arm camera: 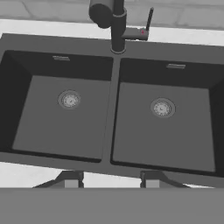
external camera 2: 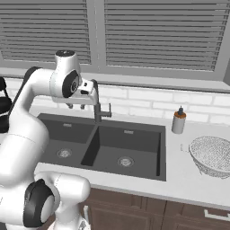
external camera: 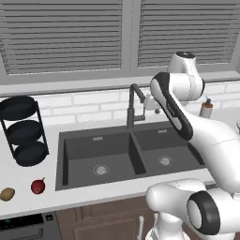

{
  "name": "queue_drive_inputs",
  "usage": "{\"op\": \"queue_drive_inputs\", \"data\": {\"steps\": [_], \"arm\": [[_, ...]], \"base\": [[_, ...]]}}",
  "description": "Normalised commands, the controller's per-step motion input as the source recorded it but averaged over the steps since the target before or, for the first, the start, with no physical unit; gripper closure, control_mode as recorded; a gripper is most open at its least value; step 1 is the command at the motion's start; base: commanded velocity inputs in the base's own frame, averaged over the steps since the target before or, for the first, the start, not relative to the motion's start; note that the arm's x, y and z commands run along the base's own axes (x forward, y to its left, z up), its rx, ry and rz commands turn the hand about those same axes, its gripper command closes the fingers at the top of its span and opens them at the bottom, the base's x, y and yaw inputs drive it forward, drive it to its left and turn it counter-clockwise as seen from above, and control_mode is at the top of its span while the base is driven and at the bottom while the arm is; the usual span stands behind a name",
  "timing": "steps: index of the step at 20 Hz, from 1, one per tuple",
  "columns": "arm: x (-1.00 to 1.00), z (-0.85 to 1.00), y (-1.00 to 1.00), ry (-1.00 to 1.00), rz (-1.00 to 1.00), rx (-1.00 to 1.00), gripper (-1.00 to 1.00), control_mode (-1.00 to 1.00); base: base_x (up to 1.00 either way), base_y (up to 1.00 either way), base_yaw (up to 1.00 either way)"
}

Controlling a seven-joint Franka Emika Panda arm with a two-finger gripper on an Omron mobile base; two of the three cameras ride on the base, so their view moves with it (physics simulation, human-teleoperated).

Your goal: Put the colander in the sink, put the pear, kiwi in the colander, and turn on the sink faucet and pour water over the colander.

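The left base view looks forward and down from behind the arm, the sink (external camera: 129, 154) at mid-frame, the black round rack trays (external camera: 22, 131) at the left edge. The right base view faces the same sink (external camera 2: 105, 146) from the other side, with the colander (external camera 2: 212, 155) at the right edge. Both share the faucet (external camera: 133, 105) and blinds. The hand view looks down much closer, both basins (arm camera: 113, 118) spanning the frame, faucet (arm camera: 114, 24) at top centre.
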Motion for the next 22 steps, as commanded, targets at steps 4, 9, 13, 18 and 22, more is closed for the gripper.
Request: {"op": "queue_drive_inputs", "data": {"steps": [4, 9, 13, 18, 22], "arm": [[-0.10, 0.00, 0.00, 0.01, 0.00, 0.01, -1.00, -1.00], [-0.21, 0.00, -0.74, 0.00, 0.00, 0.17, -1.00, -1.00], [-0.13, 0.00, -1.00, 0.00, 0.00, 0.11, -1.00, -1.00], [-0.01, -0.05, -1.00, 0.00, 0.00, 0.02, -1.00, -1.00], [0.01, -0.13, -1.00, 0.05, 0.00, 0.00, -1.00, -1.00]], "base": [[0.00, 0.00, 0.00], [0.00, 0.00, 0.00], [0.00, 0.00, 0.00], [0.00, 0.00, 0.00], [0.00, 0.00, 0.00]]}}
